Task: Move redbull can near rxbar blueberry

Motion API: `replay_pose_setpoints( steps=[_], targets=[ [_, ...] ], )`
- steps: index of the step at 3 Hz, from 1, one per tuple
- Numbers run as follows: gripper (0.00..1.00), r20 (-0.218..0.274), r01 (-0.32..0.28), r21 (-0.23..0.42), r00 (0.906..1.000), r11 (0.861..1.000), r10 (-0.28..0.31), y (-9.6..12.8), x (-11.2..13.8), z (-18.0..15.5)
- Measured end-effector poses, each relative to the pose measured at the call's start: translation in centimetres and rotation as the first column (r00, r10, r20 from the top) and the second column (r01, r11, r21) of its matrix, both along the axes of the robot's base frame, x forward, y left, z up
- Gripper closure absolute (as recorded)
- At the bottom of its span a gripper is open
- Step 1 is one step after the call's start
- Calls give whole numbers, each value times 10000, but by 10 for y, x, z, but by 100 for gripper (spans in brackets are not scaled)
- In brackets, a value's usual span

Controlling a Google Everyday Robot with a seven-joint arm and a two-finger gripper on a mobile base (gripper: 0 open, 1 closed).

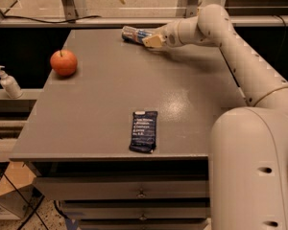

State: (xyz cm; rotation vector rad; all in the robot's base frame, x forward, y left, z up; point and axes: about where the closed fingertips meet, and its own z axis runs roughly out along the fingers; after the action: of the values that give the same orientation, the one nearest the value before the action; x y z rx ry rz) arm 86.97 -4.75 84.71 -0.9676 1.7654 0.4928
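The redbull can lies on its side at the far edge of the grey table, silver and blue. My gripper reaches across from the right and sits at the can's right end, its tan fingertips touching or overlapping the can. The rxbar blueberry is a dark navy wrapper with white text. It lies flat near the table's front edge, far from the can and the gripper.
A red-orange apple stands at the table's left side. A white pump bottle sits on a ledge left of the table. My arm's large white body fills the lower right. Drawers run below the table's front.
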Motion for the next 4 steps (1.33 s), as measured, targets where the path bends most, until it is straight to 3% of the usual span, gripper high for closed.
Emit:
replay_pose_setpoints(
  steps=[1, 2, 3, 4],
  targets=[
    [86, 55, -339, -60, 9994, 9994, 339, -5, -23, 13],
    [100, 492, -1085, -96, 9928, 9940, 1089, -7, -65, 47],
    [100, 1107, -1369, -375, 9839, 9899, 1403, -18, -119, 92],
    [100, 1222, -1151, -180, 9856, 9932, 1165, -32, -177, 118]
  ],
)
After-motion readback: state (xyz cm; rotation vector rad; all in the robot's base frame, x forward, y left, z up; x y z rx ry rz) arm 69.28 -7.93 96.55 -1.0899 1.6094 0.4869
